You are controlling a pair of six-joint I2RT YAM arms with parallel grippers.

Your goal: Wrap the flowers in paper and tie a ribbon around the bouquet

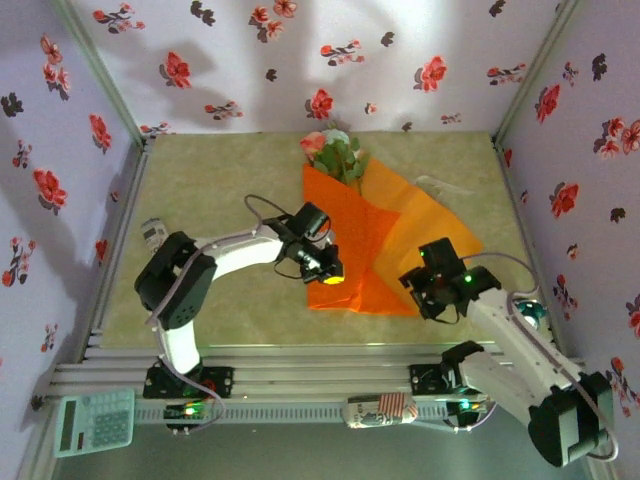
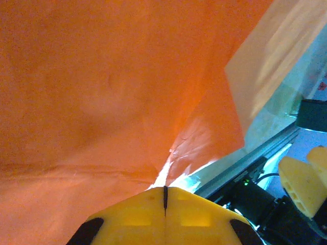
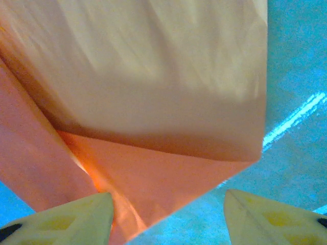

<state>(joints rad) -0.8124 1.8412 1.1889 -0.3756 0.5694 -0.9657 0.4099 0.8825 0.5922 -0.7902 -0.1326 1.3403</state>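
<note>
L end effector (image 2: 164, 190) pinches paper (image 1: 372, 225) edge; R end effector (image 3: 167, 199) spread.

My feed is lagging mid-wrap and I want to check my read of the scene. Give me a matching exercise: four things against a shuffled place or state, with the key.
Things:
1. left claw
2. right claw
3. flowers
4. calculator

Place or state:
A. at the far end of the paper
B. open, fingers wide apart
C. shut, pinching the paper
D. bottom-left corner of the top view

Pairs: 1-C, 2-B, 3-A, 4-D
</note>
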